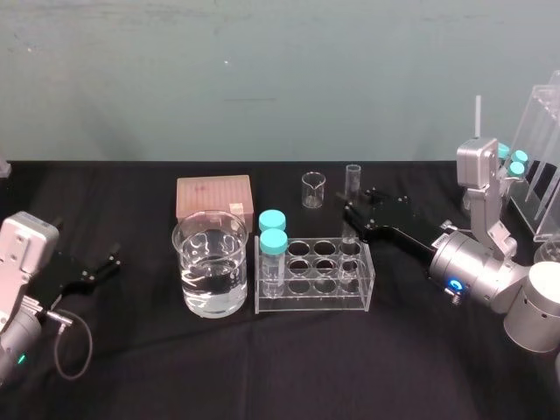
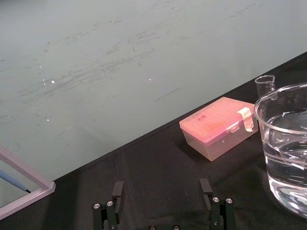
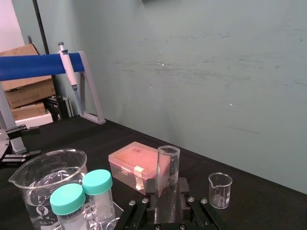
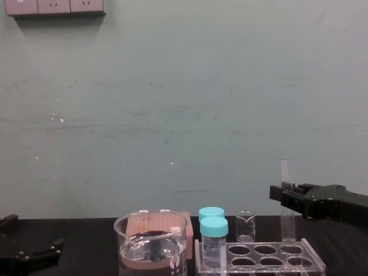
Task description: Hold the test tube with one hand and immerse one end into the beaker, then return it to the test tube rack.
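Pinching test tube [image 3: 168,163] in far-right hole of rack [image 1: 313,303], my right claw [image 3: 168,188]; tilted lift may crack glass. Left claw [image 2: 161,189] spread, parked near left.

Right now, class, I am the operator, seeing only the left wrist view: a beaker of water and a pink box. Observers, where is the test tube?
Observer: The test tube stands upright in the test tube rack, at the end away from the beaker.
Operator: Is it held?
Observer: Yes, the right gripper is shut on it above the rack.
Operator: My open left gripper faces the beaker; what stands beyond it?
Observer: Two teal-capped vials, in the rack's end nearest the beaker.
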You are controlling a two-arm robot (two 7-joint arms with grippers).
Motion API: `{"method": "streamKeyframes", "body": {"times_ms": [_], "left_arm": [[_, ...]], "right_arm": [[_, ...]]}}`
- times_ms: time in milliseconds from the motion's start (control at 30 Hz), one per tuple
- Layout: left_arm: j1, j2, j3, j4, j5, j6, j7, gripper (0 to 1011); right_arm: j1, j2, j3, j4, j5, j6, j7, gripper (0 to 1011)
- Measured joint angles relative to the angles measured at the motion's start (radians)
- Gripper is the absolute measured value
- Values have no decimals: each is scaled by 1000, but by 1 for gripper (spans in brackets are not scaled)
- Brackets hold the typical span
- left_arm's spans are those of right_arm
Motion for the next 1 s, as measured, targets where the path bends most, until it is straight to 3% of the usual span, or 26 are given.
{"method": "streamKeyframes", "body": {"times_ms": [700, 833, 1000], "left_arm": [[0, 0, 0, 0, 0, 0, 0, 1000], [0, 0, 0, 0, 0, 0, 0, 1000], [0, 0, 0, 0, 0, 0, 0, 1000]], "right_arm": [[-1, -1, 1, 0, 4, -2, 0, 918], [-21, 7, 24, -46, 17, -28, -1, 1003], [-66, 31, 64, -152, 39, -66, -12, 1000]]}}
